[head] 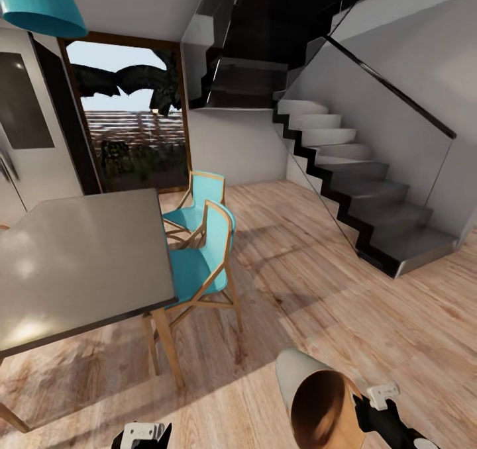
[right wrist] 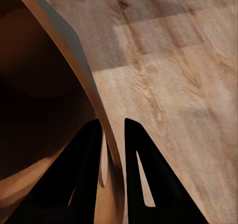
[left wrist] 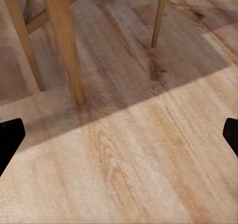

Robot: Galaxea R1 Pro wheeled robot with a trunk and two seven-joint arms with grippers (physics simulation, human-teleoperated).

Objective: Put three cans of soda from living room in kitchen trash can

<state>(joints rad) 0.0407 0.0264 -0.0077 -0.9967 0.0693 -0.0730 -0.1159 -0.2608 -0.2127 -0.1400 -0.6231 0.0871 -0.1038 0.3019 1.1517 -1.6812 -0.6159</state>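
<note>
One task thing in view, the grey trash can [head: 311, 396], tipped with its coppery mouth toward the camera, rim pinched between right gripper [right wrist: 113, 157] fingers over plank floor [head: 298, 290]; left gripper [left wrist: 119, 135] spread wide, empty, beside table [head: 79, 250] legs.

**Three cameras: one high and wide, two low over the floor**

The head view looks forward and down from standing height across the table [head: 79, 263], chairs [head: 199, 250] and stairs [head: 358, 184]. The left wrist view faces down at the plank floor [left wrist: 148, 154] from close by, taking in wooden legs [left wrist: 64, 45]. The right wrist view looks along its fingers [right wrist: 139, 169], very near the bin [right wrist: 74, 50] rim. All three share the floor; head and right wrist views share the bin.
</note>
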